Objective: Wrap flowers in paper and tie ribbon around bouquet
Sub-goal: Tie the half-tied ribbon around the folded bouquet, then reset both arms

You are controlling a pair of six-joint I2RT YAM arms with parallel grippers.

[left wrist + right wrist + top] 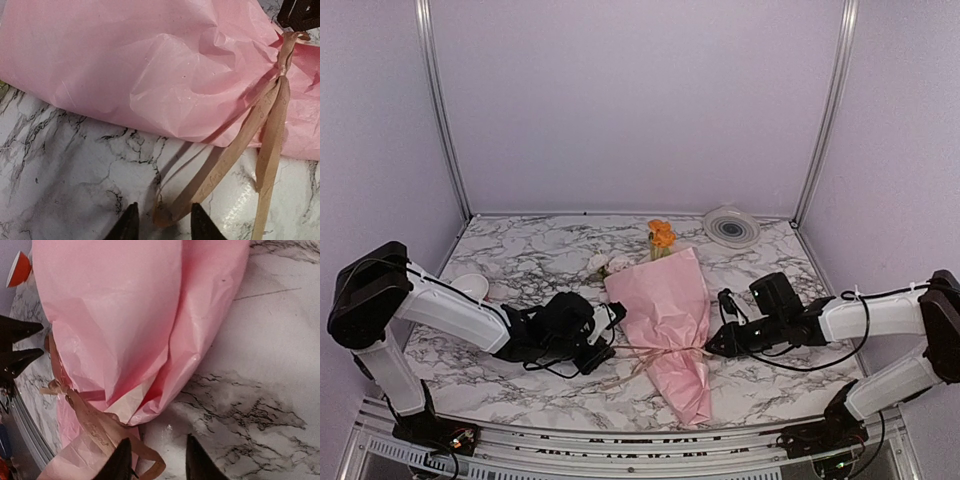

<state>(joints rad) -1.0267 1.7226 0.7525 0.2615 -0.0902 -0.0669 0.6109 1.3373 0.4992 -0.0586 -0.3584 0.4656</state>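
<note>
The bouquet lies on the marble table, a cone of pink paper with its narrow end toward the near edge. At its wide far end show the flowers: an orange bloom and pale roses. A tan ribbon is tied round the cone's middle, its knot on top and its tails trailing to both sides. My left gripper stands open just left of the cone, a ribbon loop lying loose between its fingers. My right gripper stands open at the cone's right, a ribbon loop by its left finger.
A round white-grey disc sits at the back right of the table. A small white roll rests at the far left behind my left arm. Pale walls and metal corner posts close in the back and sides.
</note>
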